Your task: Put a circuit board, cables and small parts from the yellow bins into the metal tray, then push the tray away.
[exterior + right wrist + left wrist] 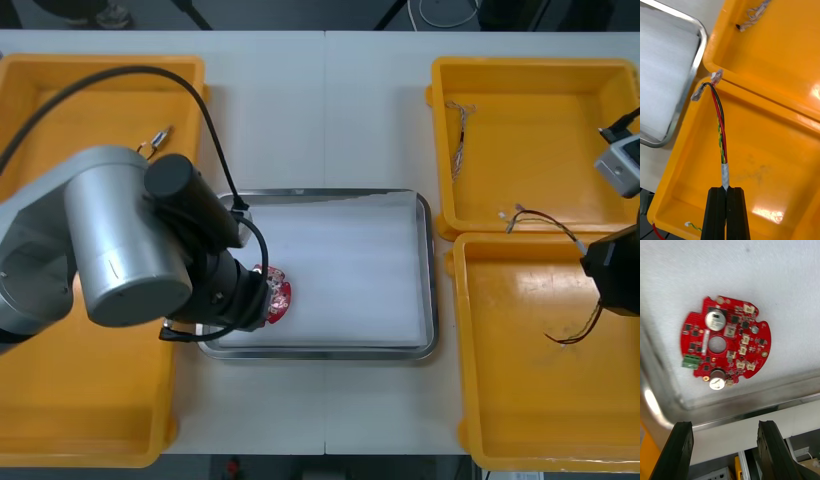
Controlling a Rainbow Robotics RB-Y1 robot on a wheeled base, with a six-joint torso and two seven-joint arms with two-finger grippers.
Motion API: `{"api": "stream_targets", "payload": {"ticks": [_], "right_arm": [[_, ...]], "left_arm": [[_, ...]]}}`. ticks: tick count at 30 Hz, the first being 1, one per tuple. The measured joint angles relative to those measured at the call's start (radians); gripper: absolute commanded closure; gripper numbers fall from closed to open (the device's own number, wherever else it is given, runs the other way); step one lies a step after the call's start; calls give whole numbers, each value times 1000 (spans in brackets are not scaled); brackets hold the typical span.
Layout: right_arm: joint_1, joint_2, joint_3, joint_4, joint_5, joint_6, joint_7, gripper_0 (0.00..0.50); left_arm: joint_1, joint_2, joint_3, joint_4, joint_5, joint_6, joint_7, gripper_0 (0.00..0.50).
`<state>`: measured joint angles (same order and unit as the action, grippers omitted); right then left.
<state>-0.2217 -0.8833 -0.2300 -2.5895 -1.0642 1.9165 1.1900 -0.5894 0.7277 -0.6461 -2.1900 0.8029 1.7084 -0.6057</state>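
My right gripper point(726, 189) is at 3 o'clock on the light bench point(330, 110), over the nearer yellow plastic bin point(520, 400) on that side. Its fingers are pinched tight on the taped middle of a thin cable of red, black and yellow-green wires point(720, 127). The cable's far ends sit right at the rim where this bin meets the next yellow bin point(540, 130). If I pull toward 9 o'clock, I think those ends could catch on the rim. That could tug the cable out.

My left gripper point(725, 423) hangs over the 8 o'clock corner of the shiny metal tray with the white inside point(350, 260). Its fingers are wide apart and hold nothing. The round red circuit board point(730, 332) lies flat in that corner, close to the rim. That arm takes up room over the tray, so the two arms might bump.
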Motion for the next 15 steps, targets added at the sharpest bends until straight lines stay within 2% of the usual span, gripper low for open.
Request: {"api": "stream_targets", "payload": {"ticks": [3,8,15], "right_arm": [[-78,-7,86,0,0,0,0,500],[-232,-14,266,9,1,0,0,500],[-453,3,491,92,1,0,0,500]], "left_arm": [[-17,0,93,-5,48,81,0,0],[-59,0,211,-2,87,179,0,0],[-132,0,321,117,113,202,0,0]]}}
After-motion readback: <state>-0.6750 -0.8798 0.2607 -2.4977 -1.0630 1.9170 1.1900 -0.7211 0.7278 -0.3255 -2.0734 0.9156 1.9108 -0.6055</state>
